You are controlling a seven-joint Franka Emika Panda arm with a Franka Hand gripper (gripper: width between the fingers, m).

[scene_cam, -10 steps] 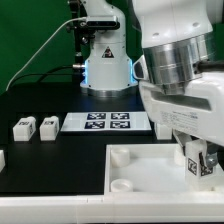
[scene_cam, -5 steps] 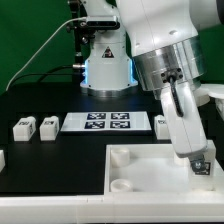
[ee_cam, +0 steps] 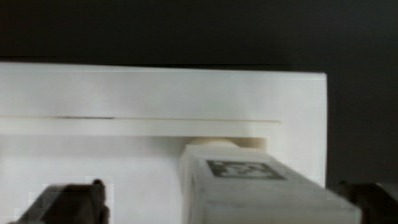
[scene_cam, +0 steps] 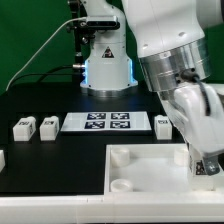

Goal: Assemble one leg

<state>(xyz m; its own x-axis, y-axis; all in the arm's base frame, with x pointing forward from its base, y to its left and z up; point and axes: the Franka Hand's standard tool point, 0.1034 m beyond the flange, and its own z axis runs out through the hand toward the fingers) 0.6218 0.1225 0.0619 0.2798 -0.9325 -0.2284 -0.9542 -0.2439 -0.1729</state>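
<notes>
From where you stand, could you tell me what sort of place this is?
Probably a robotics lab bench: a black table with a fixed marker board, tagged white furniture parts such as the leg over a white panel, and a robot arm's end effector.

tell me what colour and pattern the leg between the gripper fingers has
White, with a black-and-white square tag on its face; the leg shows best in the wrist view.
</notes>
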